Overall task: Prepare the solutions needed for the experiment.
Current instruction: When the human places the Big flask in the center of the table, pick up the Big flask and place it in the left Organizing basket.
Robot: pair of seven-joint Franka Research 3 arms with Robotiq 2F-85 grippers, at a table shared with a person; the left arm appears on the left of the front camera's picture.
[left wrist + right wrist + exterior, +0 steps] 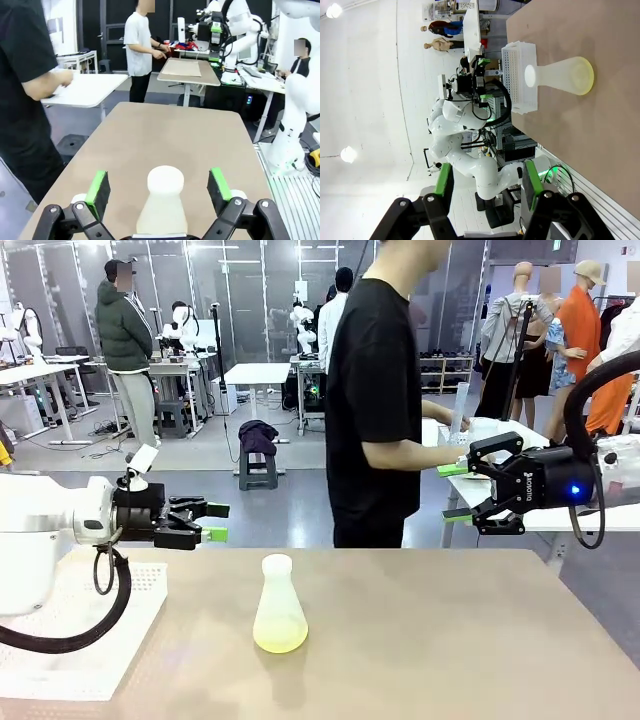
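1. A frosted conical flask (279,590) stands upright near the middle of the tan table (450,640). Its wide base is down and its narrow mouth is up, so its long axis is vertical.
2. The solution (280,635) is pale yellow-green and lies as a shallow layer in the bottom of the flask. It tints the lower wall, while the neck above it reads plain frosted white.
3. The left hand (216,522) hovers over the far left part of the table with its fingers level, pointing toward the robot's right. Its jaws are spread wide and hold nothing.
4. In the left wrist view the flask's mouth sits centred between the two green pads (98,187), ahead of them. The gap is hard to judge from this angle, but the front view shows the flask apart from the hand.
5. The right hand (452,492) hangs in the air beyond the table's far right corner, fingers pointing toward the robot's left. Its jaws are clearly parted and empty.
6. The right wrist view is rolled, so the flask appears sideways there, with the yellow tint at its base.
7. A white perforated basket (520,75) sits on the table's left side under the left arm, well apart from the flask.
8. A person in a black T-shirt (375,390) stands at the far side, turned toward a separate white table (85,92).
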